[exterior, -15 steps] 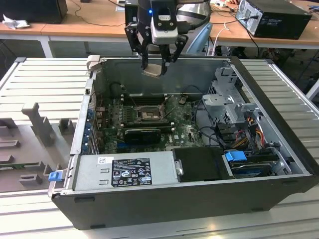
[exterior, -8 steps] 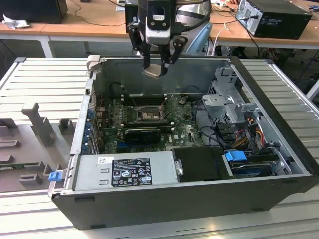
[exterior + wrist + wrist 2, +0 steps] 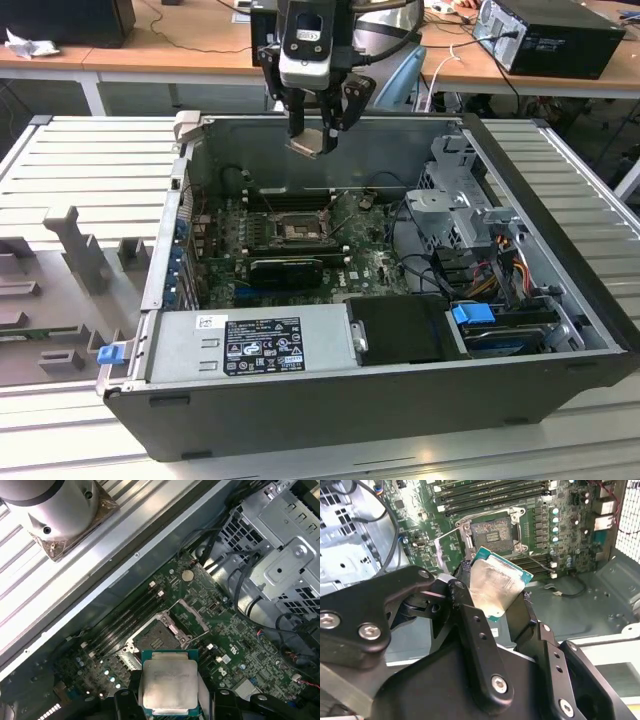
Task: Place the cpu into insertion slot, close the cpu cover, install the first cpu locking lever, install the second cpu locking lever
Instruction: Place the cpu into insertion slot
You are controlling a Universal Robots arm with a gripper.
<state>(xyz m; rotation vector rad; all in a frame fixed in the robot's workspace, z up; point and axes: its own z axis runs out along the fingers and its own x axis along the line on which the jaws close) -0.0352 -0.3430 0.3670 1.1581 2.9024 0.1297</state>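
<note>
A robot arm's gripper (image 3: 314,128) holds the cpu (image 3: 312,141) in the air above an open computer case (image 3: 300,405). Both wrist views show the fingers pressed against opposite edges of the chip (image 3: 496,586), its pale silver top (image 3: 169,682) facing the cameras and a green rim showing around it. The chip hangs tilted, clear of the board.

Below the gripper, well apart from the chip, the insertion slot (image 3: 491,532) lies bare, with its dark grid of contacts exposed in a grey metal surround (image 3: 157,636). In the exterior view the slot (image 3: 296,228) sits on the green motherboard (image 3: 372,268), lower than the fingertips and toward the middle of the case. The cpu cover (image 3: 448,547) stands swung up from one edge of the slot, so the socket is open.

Long black memory slots (image 3: 490,492) run along the far side of the socket from the gripper in the second wrist view. A grey power supply (image 3: 250,345) with a white label lies along the near wall of the case, and a perforated metal drive cage (image 3: 280,555) fills the corner beyond the board.
</note>
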